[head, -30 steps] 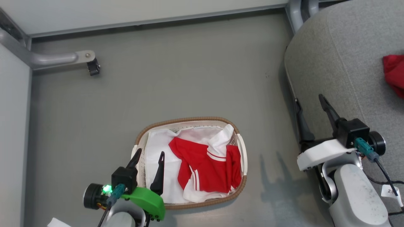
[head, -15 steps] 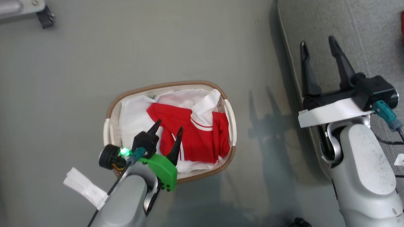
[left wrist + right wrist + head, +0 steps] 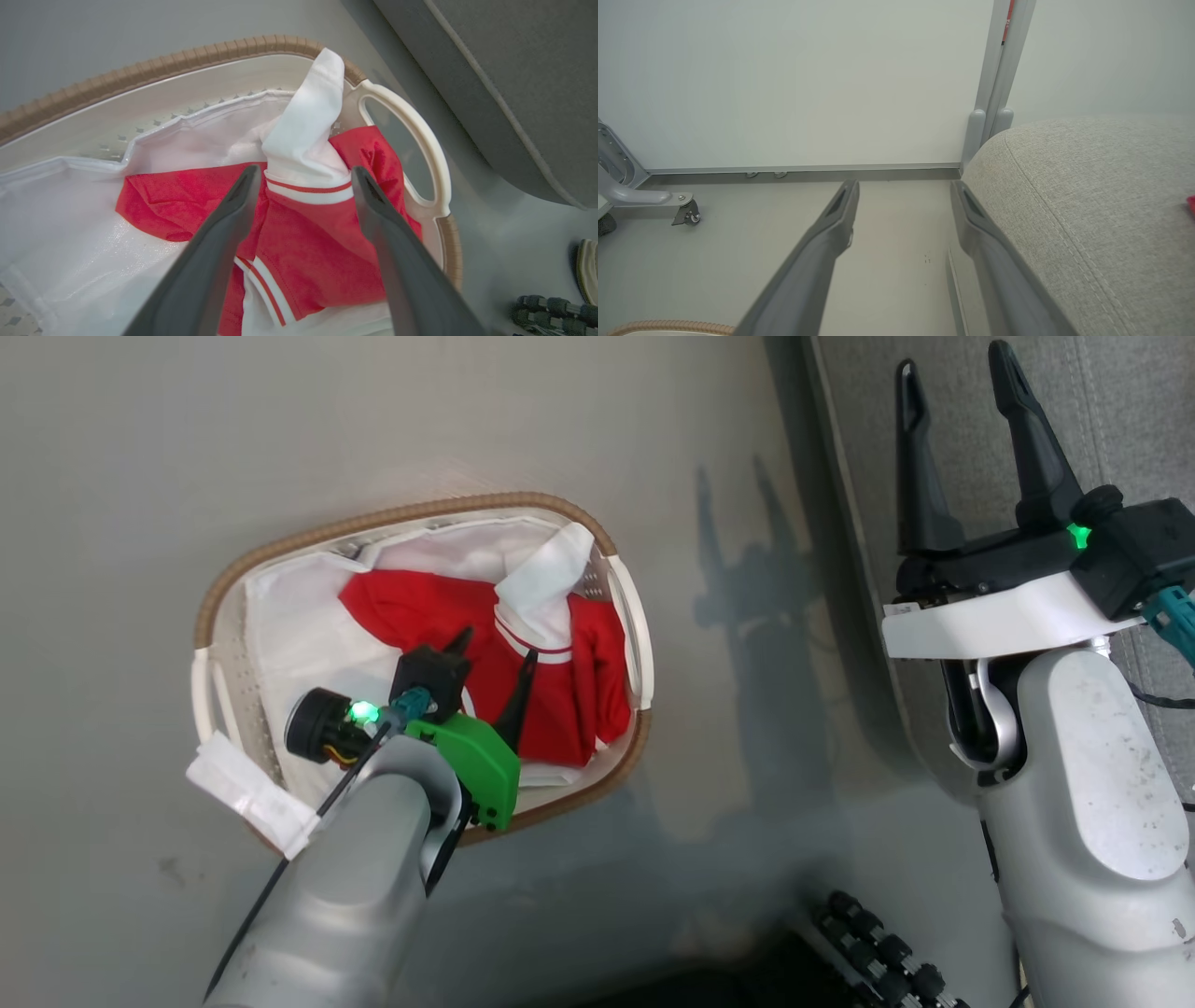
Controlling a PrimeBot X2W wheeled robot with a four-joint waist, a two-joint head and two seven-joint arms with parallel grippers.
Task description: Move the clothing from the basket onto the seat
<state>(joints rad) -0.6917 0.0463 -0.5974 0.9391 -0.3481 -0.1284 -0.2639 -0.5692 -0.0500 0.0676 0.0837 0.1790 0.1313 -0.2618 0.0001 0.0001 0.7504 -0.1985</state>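
Note:
A red garment (image 3: 560,681) (image 3: 322,242) with white panels and striped trim lies crumpled in the cream basket (image 3: 215,616) (image 3: 154,70), on a white liner (image 3: 289,616). My left gripper (image 3: 497,646) (image 3: 303,175) hangs open just above the garment, its fingers either side of a white striped cuff. My right gripper (image 3: 952,359) (image 3: 903,189) is open and holds nothing, raised beside the edge of the grey seat (image 3: 1102,392) (image 3: 1087,196). A sliver of red cloth (image 3: 1191,204) lies on the seat at the right edge of the right wrist view.
The basket stands on a grey floor (image 3: 280,420) left of the seat. A metal frame leg with a caster (image 3: 686,212) stands at the far left by the white wall (image 3: 808,79). Part of my wheeled base (image 3: 878,952) shows at the bottom.
The head camera has tilted down and shifted, so the basket sits higher in view. My left gripper has come over the basket and lowered toward the red garment; the right one stays open.

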